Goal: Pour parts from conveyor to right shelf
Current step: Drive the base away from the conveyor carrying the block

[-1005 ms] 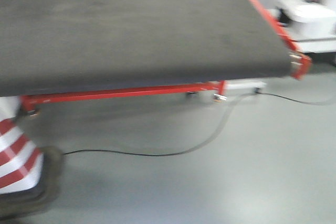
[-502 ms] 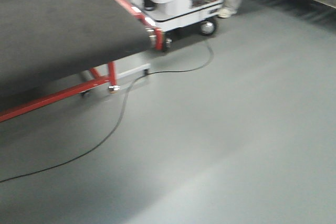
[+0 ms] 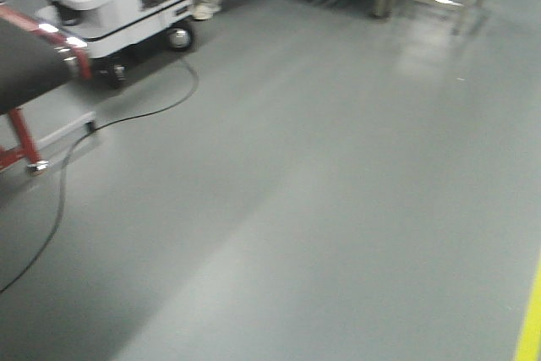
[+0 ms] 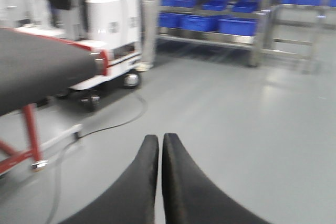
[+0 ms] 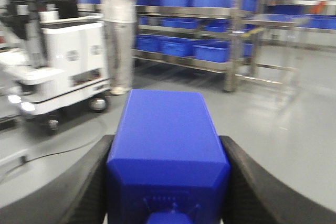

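1. the part [image 5: 168, 124], a bright-blue block, fills the lower middle of the right wrist view. the right gripper [image 5: 167, 153] is clamped on it, with one dark finger pressed against each long side.
2. the block's long axis runs along the fingers, away from the camera. a small nub shows at its near end, at the bottom edge of the frame.
3. the right shelf [image 5: 231, 66] crosses the upper right of that view, ahead of the held block and well apart from it, with bare grey floor between. i judge the base must close that gap before any pour.
4. the left gripper [image 4: 160, 139] sits at the bottom centre of the left wrist view. its fingers are pressed together on nothing, so only the right arm has a part to deliver.
5. blue bins [image 5: 218, 51] stand in rows on the shelf's steel levels. blur and their rims hide the insides, so i cannot tell what they hold.
6. the conveyor [image 4: 42, 64] is at the left edge of the left wrist view, and no block shows on the visible part of it.
7. a white wheeled machine [image 5: 68, 61] and a standing person [image 5: 121, 30] are in the upper left, and a black cable [image 3: 144, 112] trails over the floor there.
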### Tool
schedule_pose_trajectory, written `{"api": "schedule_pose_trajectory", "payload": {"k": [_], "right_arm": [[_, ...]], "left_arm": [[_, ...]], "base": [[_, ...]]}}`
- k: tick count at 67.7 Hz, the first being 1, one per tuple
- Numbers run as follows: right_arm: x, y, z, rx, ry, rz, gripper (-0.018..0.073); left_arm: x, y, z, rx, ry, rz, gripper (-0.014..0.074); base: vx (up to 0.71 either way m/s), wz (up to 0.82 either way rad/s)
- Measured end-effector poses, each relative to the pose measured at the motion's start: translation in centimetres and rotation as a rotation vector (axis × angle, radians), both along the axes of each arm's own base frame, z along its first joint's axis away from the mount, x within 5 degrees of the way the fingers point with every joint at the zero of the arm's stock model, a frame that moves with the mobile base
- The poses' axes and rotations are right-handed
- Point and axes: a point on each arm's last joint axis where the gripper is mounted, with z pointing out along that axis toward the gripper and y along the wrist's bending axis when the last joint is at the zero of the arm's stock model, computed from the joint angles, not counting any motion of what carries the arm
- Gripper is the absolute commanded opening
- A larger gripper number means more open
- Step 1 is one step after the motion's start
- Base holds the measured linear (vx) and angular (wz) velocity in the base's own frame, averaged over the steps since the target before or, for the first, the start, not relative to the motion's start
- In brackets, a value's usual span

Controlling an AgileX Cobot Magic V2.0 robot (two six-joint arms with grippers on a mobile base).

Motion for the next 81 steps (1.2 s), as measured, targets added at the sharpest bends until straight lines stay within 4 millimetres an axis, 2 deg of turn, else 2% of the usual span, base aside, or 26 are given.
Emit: {"api": "schedule_pose_trajectory", "payload": {"k": [26,54,81], "right_arm": [[0.0,0.0,-0.01,0.0,0.001,0.0,-0.0005],[0.0,0.0,0.0,0.0,0.0,0.0,-0.0005],[0.0,0.0,0.0,0.0,0.0,0.0,-0.0005]], "left_arm": [[0.0,0.0,0.0,0.0,0.0,0.0,-0.0006],[0.0,0.0,0.0,0.0,0.0,0.0,-0.0006],[0.0,0.0,0.0,0.0,0.0,0.0,-0.0006]], "base": [[-0.09,-0.73],[0.11,-0.92],[0.22,-0.5]]}}
